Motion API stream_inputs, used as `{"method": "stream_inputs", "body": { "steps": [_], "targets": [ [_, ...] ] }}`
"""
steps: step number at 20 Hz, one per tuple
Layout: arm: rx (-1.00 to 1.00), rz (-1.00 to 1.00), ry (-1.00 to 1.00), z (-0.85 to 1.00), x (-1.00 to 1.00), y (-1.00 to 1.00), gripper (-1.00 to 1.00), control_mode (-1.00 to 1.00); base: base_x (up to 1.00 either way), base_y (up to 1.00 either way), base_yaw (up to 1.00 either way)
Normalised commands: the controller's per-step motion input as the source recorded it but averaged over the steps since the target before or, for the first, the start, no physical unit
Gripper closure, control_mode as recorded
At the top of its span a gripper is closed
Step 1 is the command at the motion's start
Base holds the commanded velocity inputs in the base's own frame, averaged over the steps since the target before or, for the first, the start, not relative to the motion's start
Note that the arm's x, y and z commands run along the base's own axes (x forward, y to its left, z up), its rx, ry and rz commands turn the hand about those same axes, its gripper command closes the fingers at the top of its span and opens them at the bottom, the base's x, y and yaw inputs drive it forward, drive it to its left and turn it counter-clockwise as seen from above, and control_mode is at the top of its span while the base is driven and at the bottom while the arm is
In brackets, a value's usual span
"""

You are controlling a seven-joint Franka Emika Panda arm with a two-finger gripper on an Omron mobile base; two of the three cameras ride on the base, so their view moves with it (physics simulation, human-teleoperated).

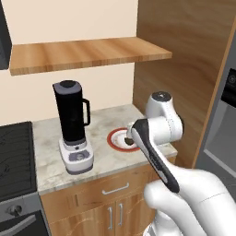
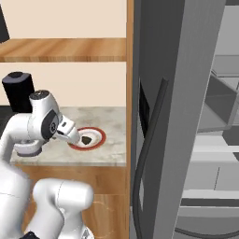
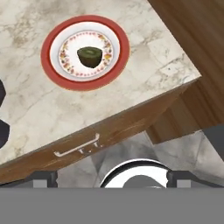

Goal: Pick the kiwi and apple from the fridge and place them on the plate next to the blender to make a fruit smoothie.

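Marble surface w/ blender is seen. Kiwi is set mid plate; pincer is spread wide, nothing held.

One kiwi is present, lying at the centre of the one plate, which sits on the counter near its right front corner. One blender stands on the same counter toward its left front edge, one wooden shelf hangs on the wall above, and one drawer handle shows below the counter's front edge. One fridge stands to the right of the counter, and one stove adjoins the counter's left edge.
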Motion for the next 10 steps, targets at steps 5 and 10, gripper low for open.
{"method": "stream_inputs", "body": {
  "steps": [5,10],
  "targets": [
    [0.09,0.0,-0.17,0.0,-0.82,0.0,-1.0,-1.0,0.0,0.0,0.0],
    [0.03,0.0,-0.07,0.0,-0.38,0.02,-1.0,1.0,-0.31,0.02,-0.09]
  ]
}}
